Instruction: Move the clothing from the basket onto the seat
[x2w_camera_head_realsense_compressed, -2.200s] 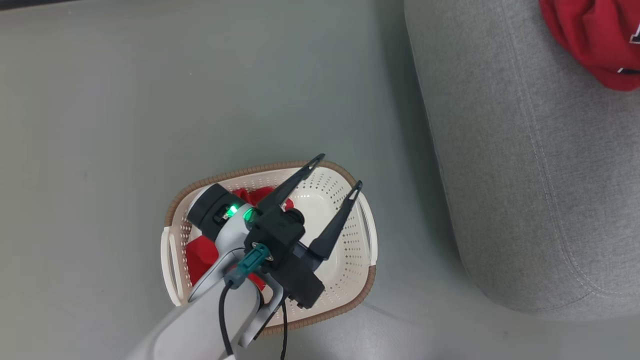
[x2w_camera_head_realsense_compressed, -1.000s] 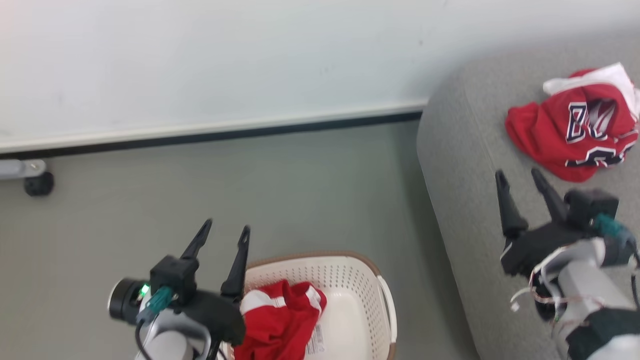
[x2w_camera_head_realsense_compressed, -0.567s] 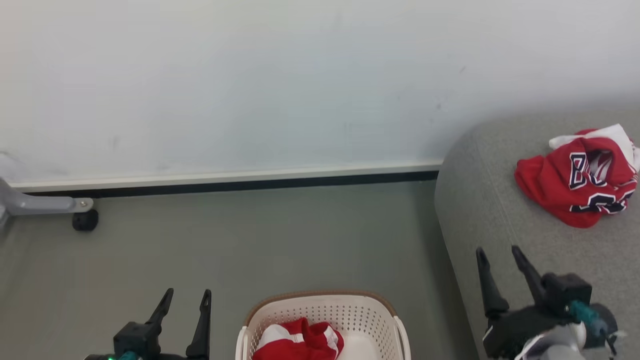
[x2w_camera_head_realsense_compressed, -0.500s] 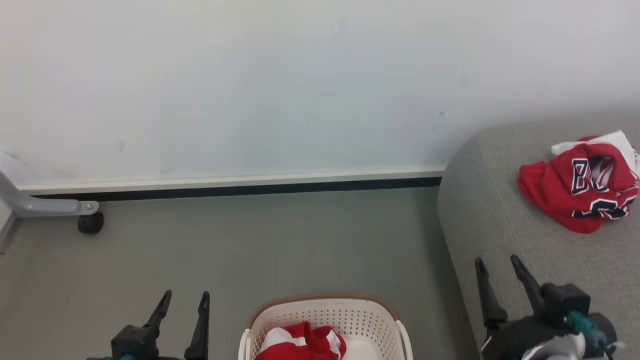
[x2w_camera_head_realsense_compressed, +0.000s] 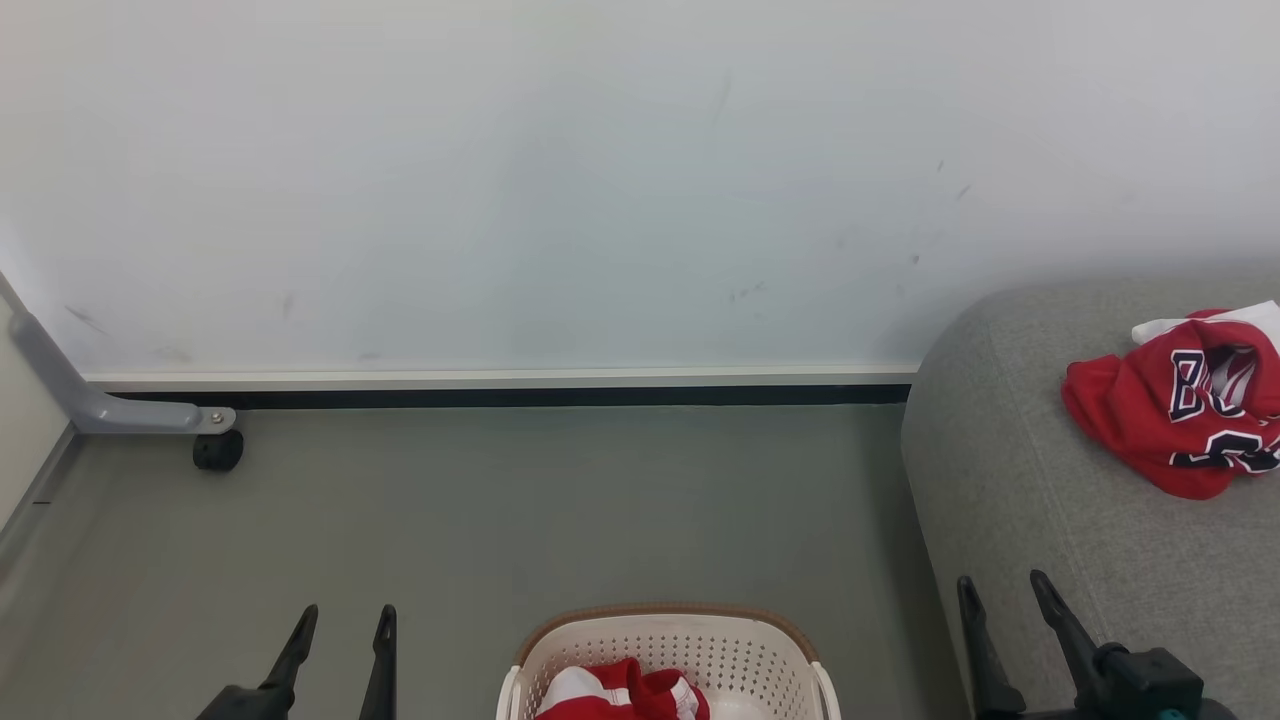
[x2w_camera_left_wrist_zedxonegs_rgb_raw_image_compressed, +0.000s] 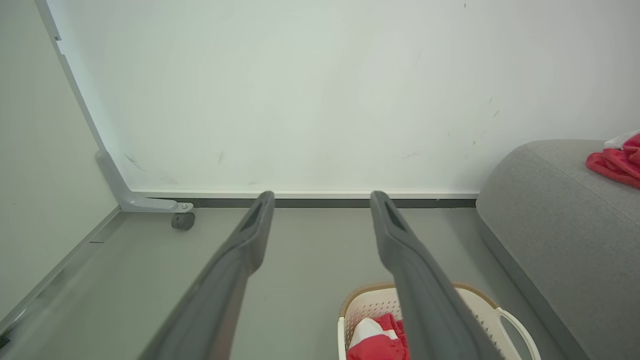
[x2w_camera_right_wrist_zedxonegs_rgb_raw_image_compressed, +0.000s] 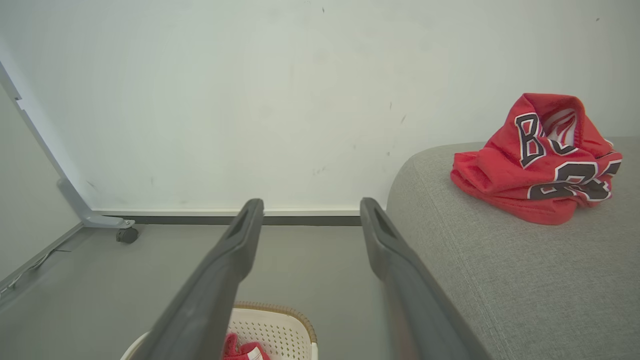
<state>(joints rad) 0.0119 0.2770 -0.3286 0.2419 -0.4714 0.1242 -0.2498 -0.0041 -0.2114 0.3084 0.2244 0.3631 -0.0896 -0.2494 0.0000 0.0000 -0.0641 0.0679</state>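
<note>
The cream basket (x2w_camera_head_realsense_compressed: 700, 640) with its brown rim stands on the floor at the bottom middle of the head view, and a red-and-white garment (x2w_camera_head_realsense_compressed: 620, 695) lies bunched in it. A second red garment with block lettering (x2w_camera_head_realsense_compressed: 1180, 415) rests on the grey seat (x2w_camera_head_realsense_compressed: 1030, 520) at the right. My left gripper (x2w_camera_head_realsense_compressed: 342, 616) is open and empty, raised left of the basket. My right gripper (x2w_camera_head_realsense_compressed: 1002, 585) is open and empty over the seat's near edge. The left wrist view looks past my open fingers (x2w_camera_left_wrist_zedxonegs_rgb_raw_image_compressed: 240, 250) at the basket (x2w_camera_left_wrist_zedxonegs_rgb_raw_image_compressed: 365, 305). In the right wrist view the lettered garment (x2w_camera_right_wrist_zedxonegs_rgb_raw_image_compressed: 542, 160) lies on the seat (x2w_camera_right_wrist_zedxonegs_rgb_raw_image_compressed: 500, 260).
A pale wall (x2w_camera_head_realsense_compressed: 600, 180) with a dark skirting strip runs across the back. A grey frame leg with a black caster (x2w_camera_head_realsense_compressed: 217, 450) stands at the far left. Grey floor (x2w_camera_head_realsense_compressed: 550, 510) stretches between the wall, the basket and the seat.
The head camera has tilted up, so everything has slid down the picture. Both grippers have risen and stay open. The garments have not moved.
</note>
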